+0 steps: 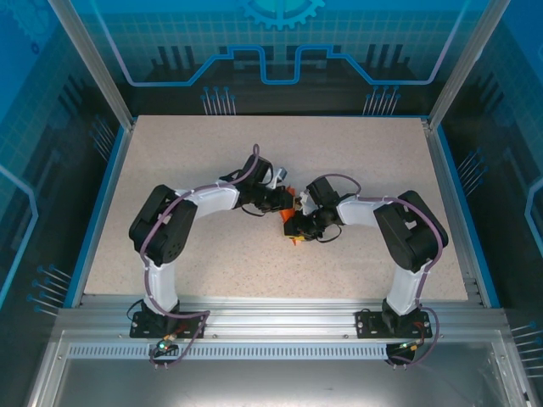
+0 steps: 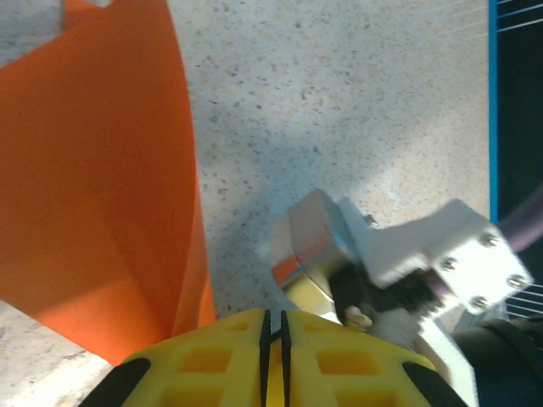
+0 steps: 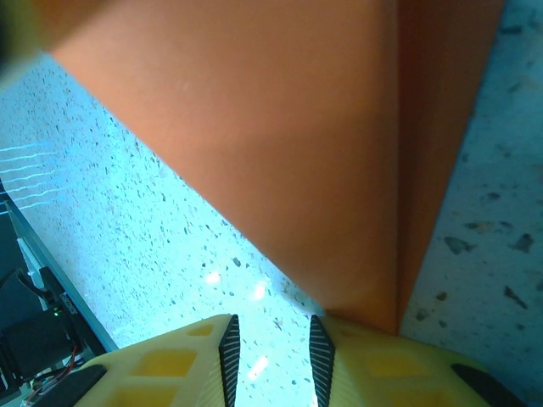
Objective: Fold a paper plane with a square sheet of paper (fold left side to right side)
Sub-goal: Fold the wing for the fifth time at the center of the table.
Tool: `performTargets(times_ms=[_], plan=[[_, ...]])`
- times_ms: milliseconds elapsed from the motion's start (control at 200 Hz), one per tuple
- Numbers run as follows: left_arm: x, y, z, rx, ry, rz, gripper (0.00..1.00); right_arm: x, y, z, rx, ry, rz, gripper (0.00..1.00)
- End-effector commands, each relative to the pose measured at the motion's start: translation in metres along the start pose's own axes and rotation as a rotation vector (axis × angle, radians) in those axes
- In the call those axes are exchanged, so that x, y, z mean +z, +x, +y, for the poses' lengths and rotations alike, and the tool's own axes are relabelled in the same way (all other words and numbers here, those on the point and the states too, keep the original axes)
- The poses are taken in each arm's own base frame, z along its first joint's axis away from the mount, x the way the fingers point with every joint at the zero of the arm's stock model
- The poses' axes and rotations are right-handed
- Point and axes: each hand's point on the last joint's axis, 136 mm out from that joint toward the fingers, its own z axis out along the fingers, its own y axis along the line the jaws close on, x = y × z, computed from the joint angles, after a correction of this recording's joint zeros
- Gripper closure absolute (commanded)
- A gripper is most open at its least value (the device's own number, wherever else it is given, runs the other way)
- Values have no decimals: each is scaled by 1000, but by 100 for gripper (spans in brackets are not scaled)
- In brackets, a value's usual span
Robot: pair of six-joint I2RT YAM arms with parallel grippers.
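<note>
The square sheet of paper [image 1: 293,240] is bright orange-red and lies at the table's middle, mostly hidden under both wrists. In the left wrist view the paper [image 2: 93,170] fills the left side, folded, its layers meeting at a crease near my left finger. My left gripper [image 2: 274,315] [image 1: 284,203] is slightly open, pads close together, with no paper between them. In the right wrist view the paper [image 3: 297,127] spreads overhead, a crease running down onto the right finger [image 3: 373,356]. My right gripper [image 3: 271,322] [image 1: 297,227] is open, with bare table between its pads.
The right arm's white wrist housing [image 2: 399,254] sits close in front of my left fingers. The speckled table [image 1: 212,280] is bounded by a blue rim [image 1: 100,203] and blue-patterned walls. Both arm bases stand at the near edge.
</note>
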Motion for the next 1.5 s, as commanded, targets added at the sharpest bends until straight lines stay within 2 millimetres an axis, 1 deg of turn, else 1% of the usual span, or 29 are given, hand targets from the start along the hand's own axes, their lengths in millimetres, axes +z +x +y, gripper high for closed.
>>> performTargets(times_ms=[0,185,505,640,770,845,895,1040,1175,1325,1416,1496], plan=[[9,2,19,14,-94,18,84,12,28,-38,58,137,84,68],[18,2,31,15,-130,36,84,12,28,-38,55,135,85,68],[27,-3,50,-8,-157,38,84,12,29,-38,56,136,92,68],[32,-4,62,-27,-181,41,84,12,29,-35,40,121,95,68],[35,0,73,-39,-206,52,84,3,25,-20,18,50,75,68],[35,2,74,-40,-205,54,84,-11,16,-5,-6,-9,32,69],[35,4,75,-41,-206,57,85,-18,14,3,-18,-34,22,70],[35,5,76,-44,-205,57,85,-25,13,20,-23,-91,25,74],[35,6,76,-44,-204,56,85,-20,13,19,-4,-93,32,74],[34,6,75,-41,-206,57,85,-10,20,17,18,-99,58,74],[33,5,74,-40,-205,55,85,-6,19,18,21,-105,57,74],[33,5,75,-41,-205,55,85,-2,19,14,33,-94,63,74]])
